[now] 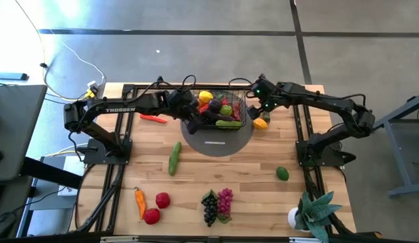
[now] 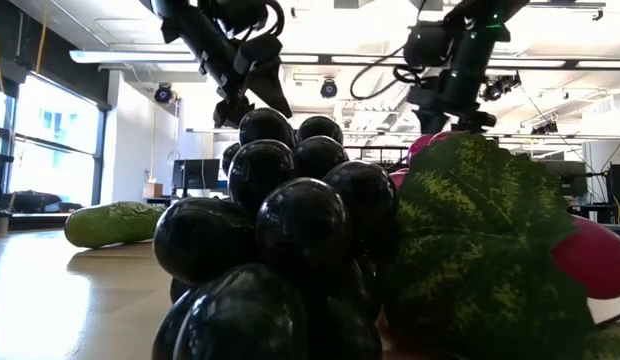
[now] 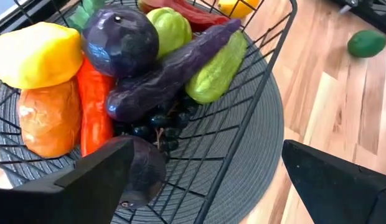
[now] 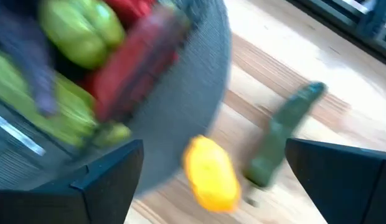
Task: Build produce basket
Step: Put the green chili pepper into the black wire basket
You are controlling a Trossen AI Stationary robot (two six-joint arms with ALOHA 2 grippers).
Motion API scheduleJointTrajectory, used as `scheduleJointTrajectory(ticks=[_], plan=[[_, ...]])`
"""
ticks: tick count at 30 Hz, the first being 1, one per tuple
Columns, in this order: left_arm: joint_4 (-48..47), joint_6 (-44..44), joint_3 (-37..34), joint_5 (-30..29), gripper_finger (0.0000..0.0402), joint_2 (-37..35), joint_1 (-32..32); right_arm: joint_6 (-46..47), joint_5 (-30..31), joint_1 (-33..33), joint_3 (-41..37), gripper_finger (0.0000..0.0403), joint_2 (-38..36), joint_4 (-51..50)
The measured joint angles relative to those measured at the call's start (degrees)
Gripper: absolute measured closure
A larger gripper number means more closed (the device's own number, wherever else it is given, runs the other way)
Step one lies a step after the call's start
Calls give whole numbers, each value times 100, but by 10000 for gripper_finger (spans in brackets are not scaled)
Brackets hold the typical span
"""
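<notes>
The black wire basket [image 1: 222,111] sat on a grey round mat [image 1: 216,140] at the table's far middle, likely so both arms could reach it, and was heaped with produce: a yellow pepper [image 3: 37,55], a long purple eggplant [image 3: 171,68], green and orange pieces. The left gripper [image 1: 190,121] hovered at its near-left corner, fingers spread and empty. The right gripper [image 1: 258,111], also wide open, hung just above a yellow fruit [image 1: 260,123] beside the basket, probably its next pick.
</notes>
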Motion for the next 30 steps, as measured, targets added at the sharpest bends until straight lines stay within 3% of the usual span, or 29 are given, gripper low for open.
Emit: scheduleJointTrajectory(ticks=[9,30], plan=[[-3,40,0,5,3,0,-2,-1184,-414,-262,0,29,288,-518],[-304,198,0,101,3,0,-11,-2195,-816,46,0,61,1371,-855]])
